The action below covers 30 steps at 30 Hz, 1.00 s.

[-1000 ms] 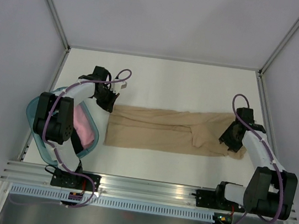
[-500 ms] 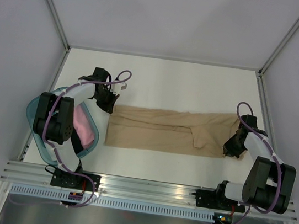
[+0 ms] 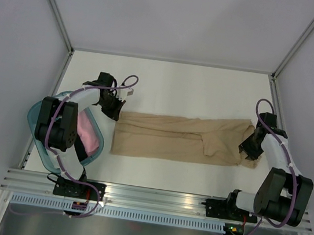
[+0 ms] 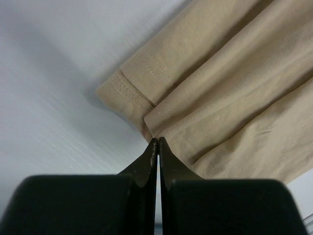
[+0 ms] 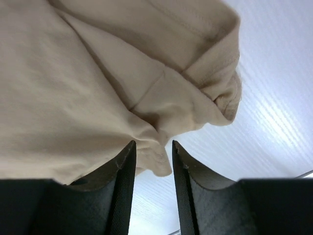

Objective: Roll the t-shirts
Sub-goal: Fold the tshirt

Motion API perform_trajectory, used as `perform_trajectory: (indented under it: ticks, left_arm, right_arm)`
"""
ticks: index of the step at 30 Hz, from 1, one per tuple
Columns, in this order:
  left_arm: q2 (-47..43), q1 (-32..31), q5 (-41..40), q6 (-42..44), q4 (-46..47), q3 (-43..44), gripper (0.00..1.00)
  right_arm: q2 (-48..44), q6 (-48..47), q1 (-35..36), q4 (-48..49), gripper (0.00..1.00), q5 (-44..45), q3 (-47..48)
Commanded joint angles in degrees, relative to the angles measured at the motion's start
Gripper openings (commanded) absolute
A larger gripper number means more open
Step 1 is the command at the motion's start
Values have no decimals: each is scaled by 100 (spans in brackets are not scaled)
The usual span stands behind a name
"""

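Note:
The tan t-shirt (image 3: 177,138) lies folded into a long band across the table, left to right. My left gripper (image 3: 114,110) is at its far-left corner. In the left wrist view the jaws (image 4: 156,141) are pressed together, with their tips pinching the hemmed corner of the shirt (image 4: 234,73). My right gripper (image 3: 250,148) is at the shirt's right end. In the right wrist view its jaws (image 5: 152,144) stand apart, with a loose fold of the tan shirt (image 5: 73,88) hanging between them. A pink t-shirt (image 3: 87,134) lies in the basket.
A translucent teal plastic basket (image 3: 34,118) sits at the left table edge beside the left arm. Grey walls enclose the table at the left, back and right. A metal rail (image 3: 152,196) runs along the near edge between the arm bases.
My right gripper has moved rightward and a little back, to the shirt's right end. The left gripper has stayed at the left corner.

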Motion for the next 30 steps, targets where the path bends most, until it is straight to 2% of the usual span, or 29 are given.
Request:
perform_trajectory:
  ticks: [1,4,7,13,18,22,25,29,30]
  left_arm:
    - [-51,-25,227,-68,129,-35,2]
    - [-60,-42,209,-121,120,-8,2]
    - [-95,-51,157,-182,129,-26,2]
    - [-130,-51,77,-393,155,-140,2]
    - [-60,-60,25,-534,208,-114,2]
    - [-7,-60,-46,-604,217,-87,2]
    - [-7,-60,-116,-622,217,-79,2]
    - [2,-60,-177,-613,226,-79,2]
    - [10,-60,-186,-631,208,-79,2]
  right_arm:
    - [-345,-150,-27,-143,43,242,791]
    - [-170,-456,-27,190,46,-65,1240]
    - [453,-677,-80,610,46,-302,1540]
    - [1850,-1046,-344,1570,43,-889,1839]
    - [2273,-1240,-344,1904,43,-1058,1831]
    - [2458,-1170,-344,2168,38,-1348,1682]
    - [2520,-1100,-344,2248,33,-1218,1585]
    - [2582,-1091,-344,2134,19,-901,1594]
    - [2582,-1082,-353,2098,13,-831,1602]
